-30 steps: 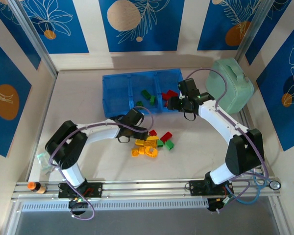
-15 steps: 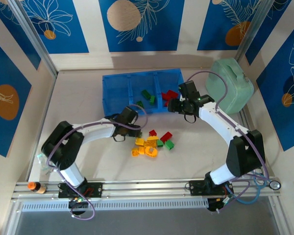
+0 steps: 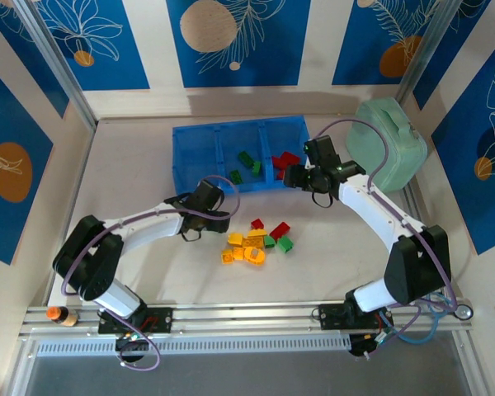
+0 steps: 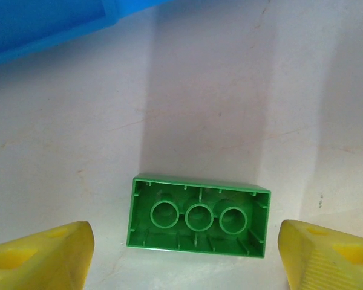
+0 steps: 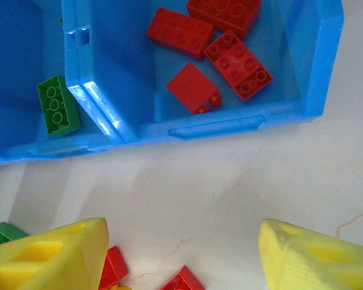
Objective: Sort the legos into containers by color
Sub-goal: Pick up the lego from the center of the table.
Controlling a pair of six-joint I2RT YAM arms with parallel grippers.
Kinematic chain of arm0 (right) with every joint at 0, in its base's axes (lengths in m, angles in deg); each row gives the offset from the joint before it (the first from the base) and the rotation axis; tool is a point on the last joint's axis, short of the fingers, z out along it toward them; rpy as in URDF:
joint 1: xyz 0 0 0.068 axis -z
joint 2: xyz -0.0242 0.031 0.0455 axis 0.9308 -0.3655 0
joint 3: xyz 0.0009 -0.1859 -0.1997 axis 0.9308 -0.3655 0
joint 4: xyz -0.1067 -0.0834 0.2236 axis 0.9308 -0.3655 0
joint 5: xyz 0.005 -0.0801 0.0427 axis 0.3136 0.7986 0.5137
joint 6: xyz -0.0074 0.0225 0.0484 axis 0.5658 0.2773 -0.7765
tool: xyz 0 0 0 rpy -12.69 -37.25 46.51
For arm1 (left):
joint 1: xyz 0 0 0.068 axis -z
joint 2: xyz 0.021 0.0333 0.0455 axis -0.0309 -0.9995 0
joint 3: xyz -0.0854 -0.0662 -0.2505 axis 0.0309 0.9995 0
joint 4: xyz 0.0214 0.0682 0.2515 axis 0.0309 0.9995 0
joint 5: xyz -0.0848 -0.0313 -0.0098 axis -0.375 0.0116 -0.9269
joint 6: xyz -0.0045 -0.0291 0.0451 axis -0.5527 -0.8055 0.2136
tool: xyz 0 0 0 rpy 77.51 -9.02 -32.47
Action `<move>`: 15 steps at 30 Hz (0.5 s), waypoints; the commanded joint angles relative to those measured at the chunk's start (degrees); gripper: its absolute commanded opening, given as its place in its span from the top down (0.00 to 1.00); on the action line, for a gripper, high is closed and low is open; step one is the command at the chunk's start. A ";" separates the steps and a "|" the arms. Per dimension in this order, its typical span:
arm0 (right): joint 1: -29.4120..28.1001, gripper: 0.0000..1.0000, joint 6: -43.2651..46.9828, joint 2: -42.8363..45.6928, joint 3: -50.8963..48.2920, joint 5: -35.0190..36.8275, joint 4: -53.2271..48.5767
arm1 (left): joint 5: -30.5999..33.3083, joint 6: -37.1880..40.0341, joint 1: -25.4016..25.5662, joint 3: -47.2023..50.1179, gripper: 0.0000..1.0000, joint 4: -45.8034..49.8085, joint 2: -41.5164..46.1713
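Blue translucent plastic makes up the tray (image 3: 195,157) at the back of the worktop (image 3: 148,264) in the top view. Its middle compartment holds green bricks (image 3: 247,160) and its right one holds red bricks (image 3: 285,160). A loose pile (image 3: 254,241) of yellow-orange, red and green bricks lies on the worktop in front of the tray. The left gripper (image 3: 202,202) sits just before the tray's front wall, and the right gripper (image 3: 297,176) is at the tray's front right.

In the left wrist view the jaws stand apart. An upturned green brick (image 4: 198,216) lies hollow side up on the worktop between the yellow fingers (image 4: 42,257), touching neither.

In the right wrist view the jaws are also apart, over bare worktop just before the tray. Four red bricks lie in the right compartment and one green brick (image 5: 58,104) lies in the next one.
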 commanded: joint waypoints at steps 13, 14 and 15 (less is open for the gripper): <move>0.97 0.34 -1.03 2.69 -2.15 -1.50 0.13 | -1.52 2.62 0.93 -4.43 0.16 2.63 -6.13; 1.02 0.34 -0.93 2.62 -2.15 -1.50 0.25 | -1.60 2.69 0.92 -4.66 0.16 2.56 -6.47; 1.02 0.34 -0.93 2.58 -2.15 -1.52 0.18 | -1.61 2.71 0.94 -4.84 0.16 2.56 -6.91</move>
